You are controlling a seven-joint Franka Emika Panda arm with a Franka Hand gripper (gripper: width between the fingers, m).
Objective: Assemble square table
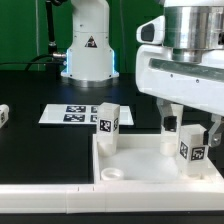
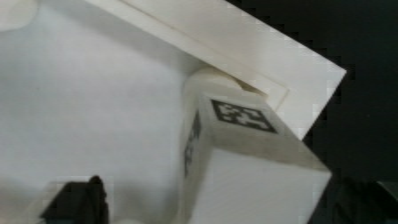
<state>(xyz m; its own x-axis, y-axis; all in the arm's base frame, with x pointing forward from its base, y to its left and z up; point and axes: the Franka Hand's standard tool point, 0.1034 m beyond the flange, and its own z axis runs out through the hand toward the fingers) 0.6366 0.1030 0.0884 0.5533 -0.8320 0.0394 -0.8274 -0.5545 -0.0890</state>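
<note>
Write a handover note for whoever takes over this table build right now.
Gripper: open, fingers either side of the right leg, not clamped on it.
Tabletop: flat on the table, near the front.
Right leg stands upright at its corner on the exterior view's right; left leg stands at the back corner on the exterior view's left.
Spare leg: off the tabletop, at the exterior view's far left.
Done: three legs placed; how firmly cannot be told.
Left: the remaining leg.

Tabletop centre open; far leg, near leg upright at its edges.
</note>
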